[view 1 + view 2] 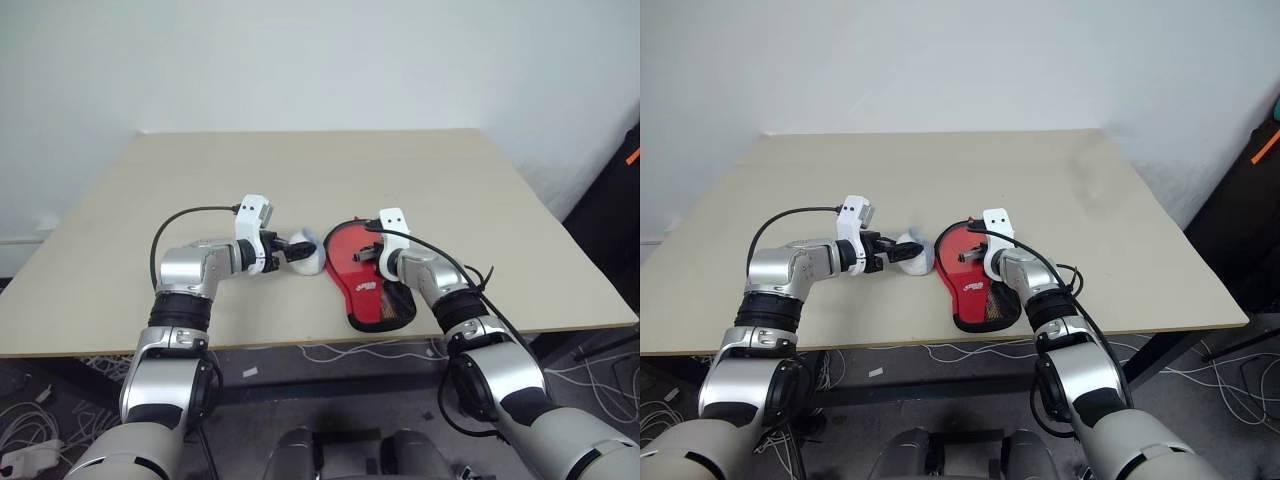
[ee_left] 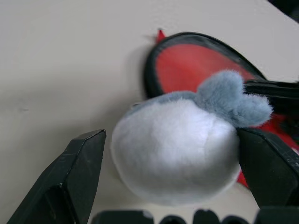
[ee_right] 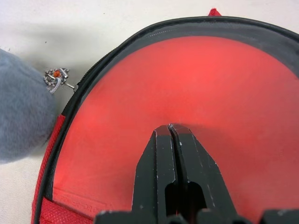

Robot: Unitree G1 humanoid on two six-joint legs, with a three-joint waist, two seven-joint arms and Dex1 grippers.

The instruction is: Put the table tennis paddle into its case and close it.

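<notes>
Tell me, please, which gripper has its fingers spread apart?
The left gripper: its fingers flank the grey-white soft ball. The right gripper is shut over the case.

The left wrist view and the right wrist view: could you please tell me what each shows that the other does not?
Left wrist view alone: the left tool open, its fingers either side of the plush ball's white belly. Right wrist view alone: a small metal zip pull on the table. Both: the case with the red paddle face inside, and the ball's grey fur.
</notes>
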